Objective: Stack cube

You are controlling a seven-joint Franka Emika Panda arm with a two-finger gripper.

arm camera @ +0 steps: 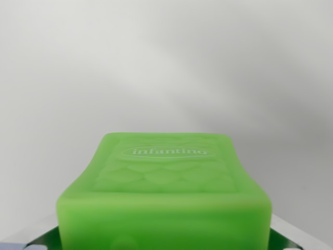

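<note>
A soft green cube (pixel 164 187) fills the lower half of the wrist view, very close to the camera. Its upper face carries an embossed "infantino" oval and a scale pattern. My gripper (pixel 164 234) appears shut on the cube. Only slivers of its pale metal fingers (pixel 296 237) show, pressed against the cube's lower left and lower right sides. The cube's sides look squeezed inward. The cube's underside is hidden, and no second cube is in view.
A plain, blurred white-grey surface (pixel 166 62) lies behind and around the cube. A small pale blue patch (pixel 13 246) shows at the bottom left corner; I cannot tell what it is.
</note>
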